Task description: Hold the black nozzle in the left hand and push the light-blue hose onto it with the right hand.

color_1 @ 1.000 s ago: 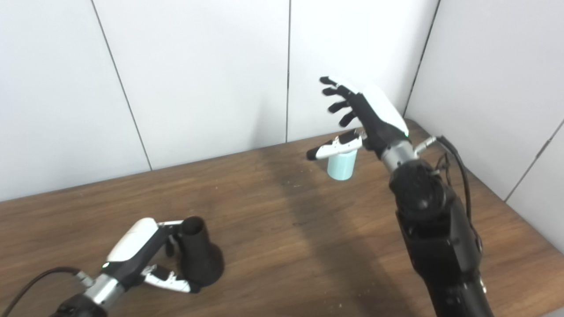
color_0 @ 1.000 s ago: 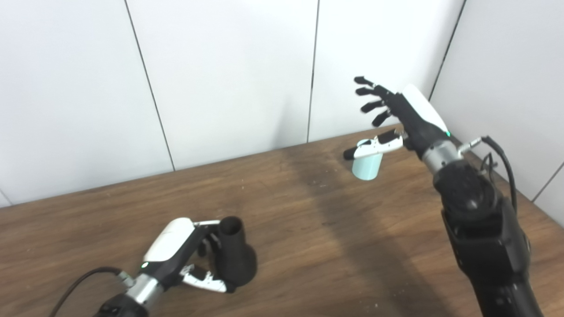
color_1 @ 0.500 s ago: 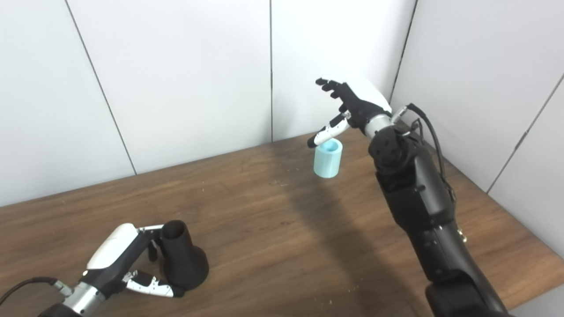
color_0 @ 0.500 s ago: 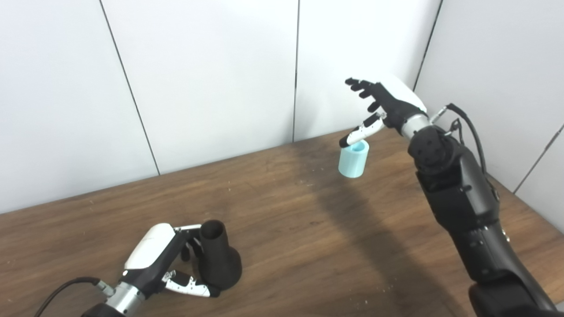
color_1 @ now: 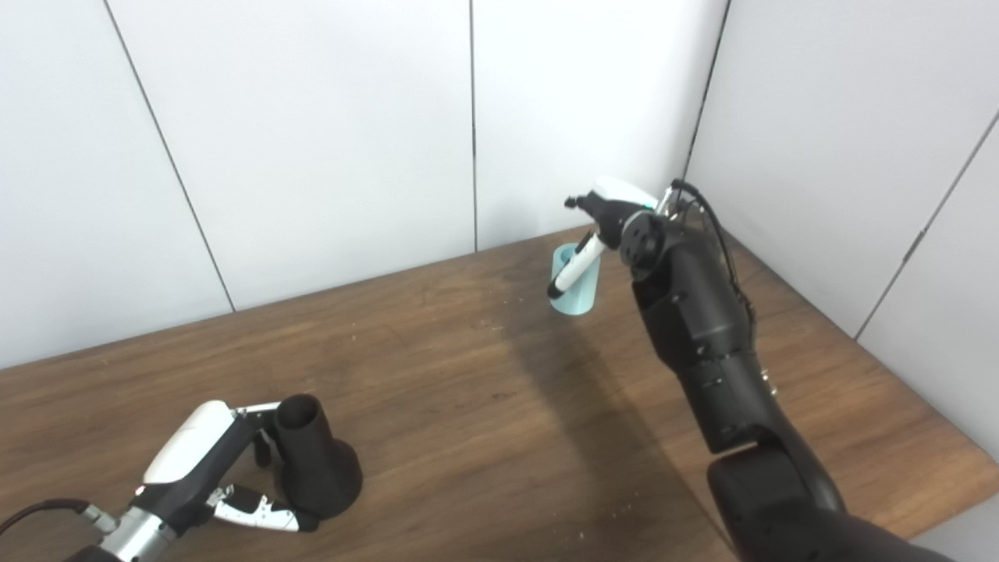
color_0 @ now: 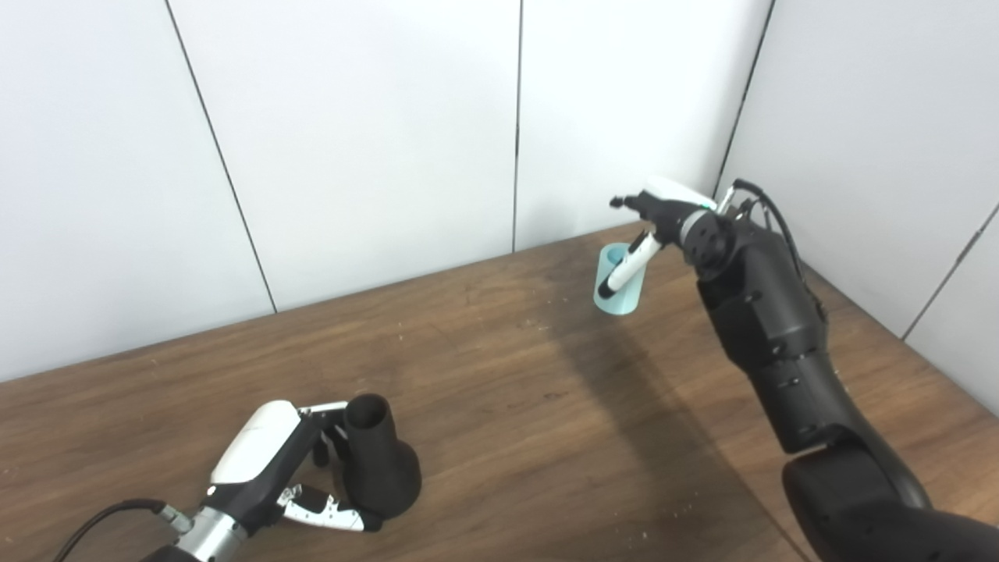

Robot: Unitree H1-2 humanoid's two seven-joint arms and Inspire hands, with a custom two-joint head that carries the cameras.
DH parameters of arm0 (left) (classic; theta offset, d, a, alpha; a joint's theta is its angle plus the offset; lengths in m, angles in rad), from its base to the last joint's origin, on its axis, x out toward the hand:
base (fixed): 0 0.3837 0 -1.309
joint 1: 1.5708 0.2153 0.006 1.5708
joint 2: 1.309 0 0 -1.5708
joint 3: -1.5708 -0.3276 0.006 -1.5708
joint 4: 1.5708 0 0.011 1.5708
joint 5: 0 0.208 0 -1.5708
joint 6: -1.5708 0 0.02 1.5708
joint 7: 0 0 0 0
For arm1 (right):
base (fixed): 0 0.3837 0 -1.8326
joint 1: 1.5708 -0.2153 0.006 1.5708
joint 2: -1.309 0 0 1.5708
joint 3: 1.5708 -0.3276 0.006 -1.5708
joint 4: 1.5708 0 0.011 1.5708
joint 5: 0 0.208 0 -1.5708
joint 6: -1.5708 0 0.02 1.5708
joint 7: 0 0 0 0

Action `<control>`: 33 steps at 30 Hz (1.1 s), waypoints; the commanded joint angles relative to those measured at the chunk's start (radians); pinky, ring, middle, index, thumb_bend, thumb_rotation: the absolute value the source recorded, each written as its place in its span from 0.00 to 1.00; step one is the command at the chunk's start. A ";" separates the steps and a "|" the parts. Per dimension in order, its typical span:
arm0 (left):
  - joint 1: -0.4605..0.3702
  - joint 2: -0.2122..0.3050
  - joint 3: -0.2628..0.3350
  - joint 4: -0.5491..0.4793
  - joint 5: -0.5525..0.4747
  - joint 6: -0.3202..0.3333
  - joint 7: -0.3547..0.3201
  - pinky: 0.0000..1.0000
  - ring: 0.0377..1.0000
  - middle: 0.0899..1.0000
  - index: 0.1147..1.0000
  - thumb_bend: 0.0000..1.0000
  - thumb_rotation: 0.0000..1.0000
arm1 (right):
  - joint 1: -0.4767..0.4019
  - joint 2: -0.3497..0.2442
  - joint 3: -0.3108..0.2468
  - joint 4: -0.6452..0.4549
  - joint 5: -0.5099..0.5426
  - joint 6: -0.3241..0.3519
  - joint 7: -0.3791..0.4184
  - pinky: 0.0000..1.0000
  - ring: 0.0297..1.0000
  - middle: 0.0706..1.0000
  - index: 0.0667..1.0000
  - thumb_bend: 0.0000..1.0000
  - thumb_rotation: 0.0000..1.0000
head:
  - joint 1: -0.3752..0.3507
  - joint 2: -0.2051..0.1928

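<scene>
The black nozzle [color_0: 378, 468] stands upright on the wooden table [color_0: 546, 406] near its front left, wide flared base down and open mouth up, and the left hand [color_0: 269, 468] is wrapped around it: fingers against the far side of the neck, thumb [color_0: 328, 513] curling along the base on the near side, so the hand grips the nozzle where it stands. The light-blue hose [color_1: 576, 282], a short open-topped tube, stands upright well apart from it, near the table's far right corner by the wall. The right hand [color_0: 652, 215] hangs over the hose with its fingers apart and holding nothing; its white thumb [color_0: 624, 273] slants down across the front of the tube, though whether it touches the hose cannot be told. The left eye view shows more of the hose's open rim to the left of the thumb and the full run of the right forearm down to the bottom edge; the right eye view sets the thumb across the tube's left half, leaving more of its right wall bare, and also takes in the table's front right edge. The table is dark brown with a visible grain, a broad shadow running across it under the right arm, and a few pale specks scattered on it. Behind stand plain white wall panels [color_1: 312, 140] divided by thin dark seams, meeting at a corner on the right.
</scene>
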 commanded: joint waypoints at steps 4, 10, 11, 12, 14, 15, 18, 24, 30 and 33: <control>0.049 0.055 -0.011 0.051 0.045 0.045 -0.066 0.45 0.45 0.42 0.42 0.53 0.00 | -0.065 -0.039 0.020 -0.003 -0.009 0.001 -0.039 0.89 0.98 0.99 0.94 0.93 0.21 | -0.001 0.002; 0.050 0.055 -0.011 0.050 0.047 0.047 -0.066 0.46 0.45 0.43 0.42 0.53 0.00 | -0.059 -0.059 0.052 0.010 0.001 0.001 -0.059 0.93 0.98 0.98 0.93 0.93 0.21 | -0.001 0.003; 0.050 0.056 -0.011 0.049 0.048 0.048 -0.067 0.46 0.45 0.43 0.42 0.53 0.00 | -0.055 -0.063 0.057 0.013 0.002 0.000 -0.063 0.93 0.98 0.98 0.93 0.93 0.21 | -0.001 0.003; 0.051 0.056 -0.011 0.049 0.048 0.049 -0.068 0.46 0.45 0.43 0.42 0.53 0.00 | -0.053 -0.067 0.063 0.018 0.006 0.000 -0.069 0.92 0.97 0.97 0.93 0.93 0.21 | -0.001 0.003; 0.051 0.057 -0.012 0.049 0.050 0.050 -0.067 0.46 0.45 0.43 0.42 0.53 0.00 | -0.053 -0.074 0.075 0.036 0.018 0.000 -0.084 0.87 0.95 0.94 0.92 0.93 0.21 | -0.001 0.003; 0.052 0.057 -0.012 0.049 0.050 0.050 -0.067 0.46 0.45 0.43 0.42 0.53 0.00 | -0.054 -0.078 0.082 0.049 0.027 0.000 -0.094 0.82 0.93 0.93 0.91 0.93 0.20 | -0.004 0.003; 0.052 0.055 -0.012 0.049 0.051 0.051 -0.067 0.46 0.45 0.43 0.42 0.53 0.00 | -0.055 -0.093 0.109 0.078 0.061 -0.002 -0.123 0.76 0.88 0.89 0.89 0.92 0.18 | -0.002 0.003; 0.055 0.056 -0.011 0.046 0.047 0.050 -0.069 0.46 0.45 0.43 0.42 0.53 0.00 | -0.042 -0.122 0.152 0.099 0.117 -0.007 -0.170 0.69 0.80 0.82 0.84 0.92 0.15 | 0.002 0.008; 0.059 0.064 -0.009 0.049 0.044 0.044 -0.070 0.44 0.43 0.42 0.42 0.53 0.00 | -0.032 -0.134 0.180 0.128 0.165 -0.006 -0.224 0.62 0.73 0.79 0.81 0.91 0.13 | 0.004 0.009; 0.059 0.066 -0.009 0.049 0.045 0.042 -0.070 0.44 0.43 0.41 0.43 0.53 0.00 | -0.029 -0.133 0.189 0.136 0.185 -0.003 -0.245 0.59 0.71 0.79 0.81 0.92 0.13 | 0.006 0.011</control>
